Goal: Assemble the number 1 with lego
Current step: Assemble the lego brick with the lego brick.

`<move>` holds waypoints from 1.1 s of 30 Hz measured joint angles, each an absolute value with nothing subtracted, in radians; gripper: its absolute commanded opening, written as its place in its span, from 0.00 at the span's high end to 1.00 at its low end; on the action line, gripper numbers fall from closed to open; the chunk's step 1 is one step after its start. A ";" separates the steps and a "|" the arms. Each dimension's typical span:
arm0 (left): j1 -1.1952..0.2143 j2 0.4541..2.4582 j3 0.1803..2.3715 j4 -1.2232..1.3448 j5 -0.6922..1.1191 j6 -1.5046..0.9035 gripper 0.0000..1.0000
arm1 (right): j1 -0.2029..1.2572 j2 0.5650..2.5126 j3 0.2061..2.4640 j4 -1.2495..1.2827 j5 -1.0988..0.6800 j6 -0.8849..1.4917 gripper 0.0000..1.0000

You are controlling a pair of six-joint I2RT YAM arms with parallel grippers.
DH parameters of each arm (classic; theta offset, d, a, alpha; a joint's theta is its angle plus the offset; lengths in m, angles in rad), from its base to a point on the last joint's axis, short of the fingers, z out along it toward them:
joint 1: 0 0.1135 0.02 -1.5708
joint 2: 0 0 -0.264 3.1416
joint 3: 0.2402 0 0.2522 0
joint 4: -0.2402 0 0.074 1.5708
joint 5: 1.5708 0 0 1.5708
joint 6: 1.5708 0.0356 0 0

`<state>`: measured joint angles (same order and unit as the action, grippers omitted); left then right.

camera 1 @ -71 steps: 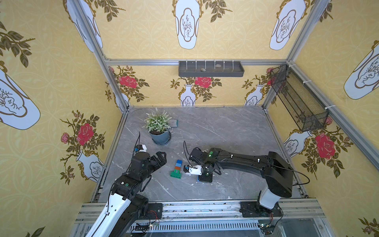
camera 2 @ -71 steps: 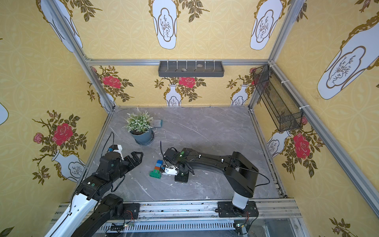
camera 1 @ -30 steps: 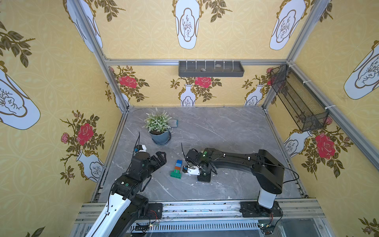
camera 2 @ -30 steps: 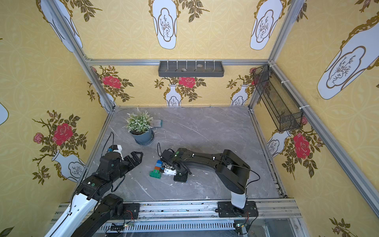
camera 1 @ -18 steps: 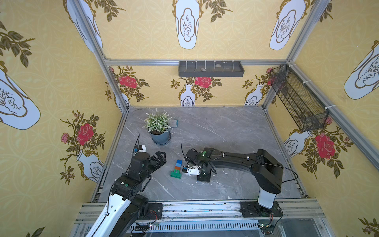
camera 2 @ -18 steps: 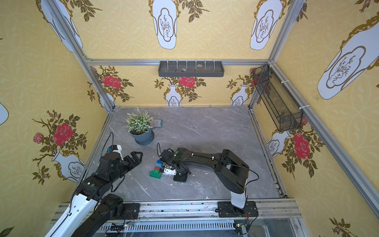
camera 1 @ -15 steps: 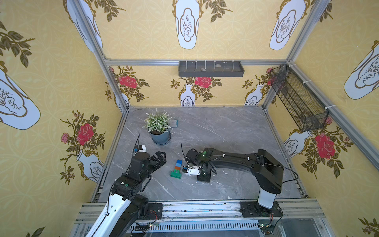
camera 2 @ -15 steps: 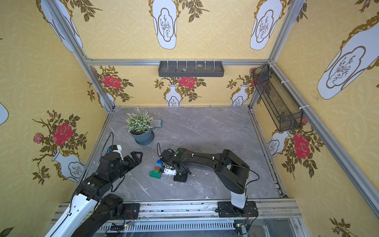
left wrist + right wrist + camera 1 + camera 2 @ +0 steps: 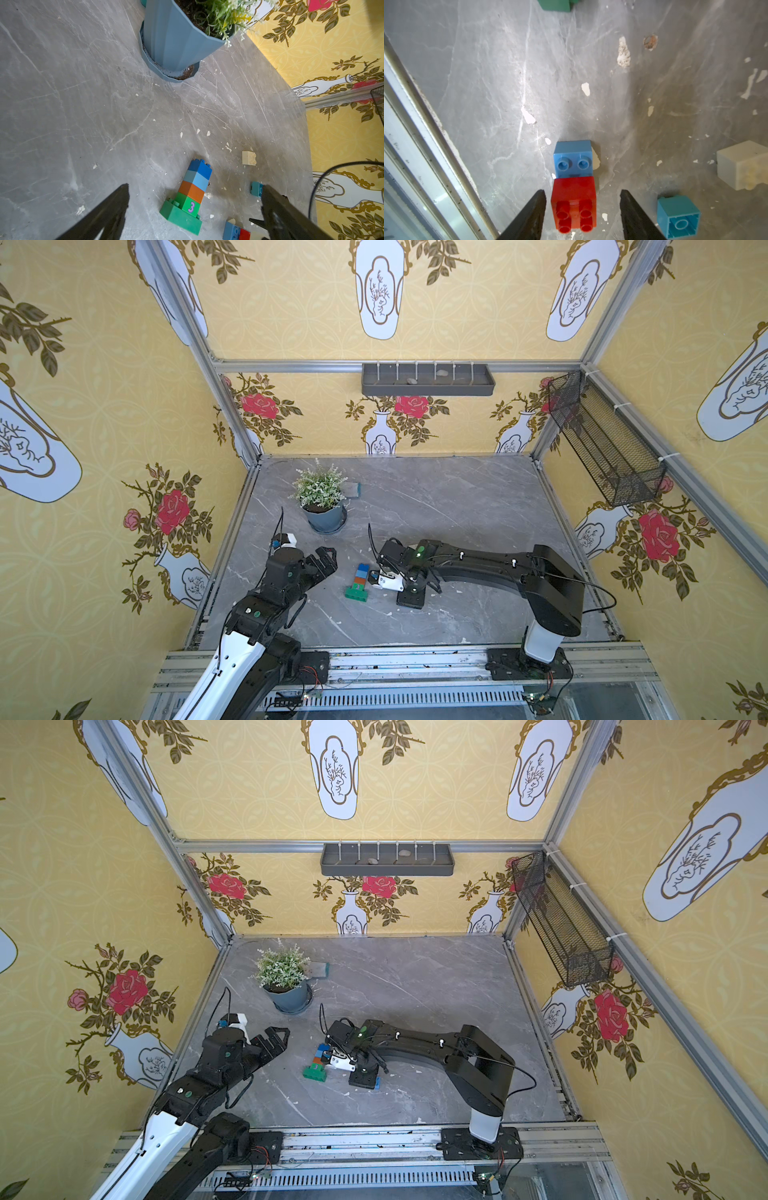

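Right wrist view: my right fingers (image 9: 529, 216) are parted, straddling the red brick (image 9: 574, 199). There's daylight on both sides and nothing is gripped. The gap is uneven: one finger is almost at the red wall, the other well off. Red sits upright, studs toward me, on top of a light blue brick (image 9: 572, 160). Light blue's studs show only where red doesn't cover them, so I judge the two are joined. A teal brick (image 9: 679, 216) sits just beside, hollow underside showing; a cream brick (image 9: 741, 166) is further out.

Step, as I read it: let go of red, now set on light blue.
- Open first, then rise clear of the flat side walls and the studs.
- A finger catching red will likely skid or twist it into teal.
- Lift straight so red doesn't drag.

Likely next target: the stack (image 9: 358, 580), lying flat just beside my right wrist in both top views. It runs long green base, green, orange, light blue, blue. My left fingers (image 9: 112, 209) are spread wide, holding nothing, hovering short of it. They could brace the base.
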<state>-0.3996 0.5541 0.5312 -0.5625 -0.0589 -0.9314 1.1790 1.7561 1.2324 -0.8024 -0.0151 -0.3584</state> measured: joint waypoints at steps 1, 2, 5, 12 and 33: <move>-0.400 0.556 0.532 -0.562 -0.059 -0.928 0.01 | 1.179 1.740 1.231 -0.798 -0.018 -0.354 0.39; -0.400 0.558 0.533 -0.562 -0.057 -0.924 0.01 | 1.178 1.724 1.230 -0.792 -0.022 -0.344 0.40; -0.400 0.574 0.534 -0.550 -0.025 -0.910 0.02 | 1.173 1.637 1.208 -0.753 -0.030 -0.284 0.40; -0.400 0.699 0.559 -0.476 0.164 -0.881 0.07 | 1.170 1.400 1.052 -0.598 0.044 0.068 0.42; -0.813 1.120 0.683 -0.405 0.333 -0.827 0.11 | 1.114 1.020 0.778 -0.653 0.399 1.049 0.42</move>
<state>-0.8127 1.1202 0.6830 -0.4049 0.3328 -0.8268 1.1141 1.0203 0.7776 -0.6533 0.3992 1.0489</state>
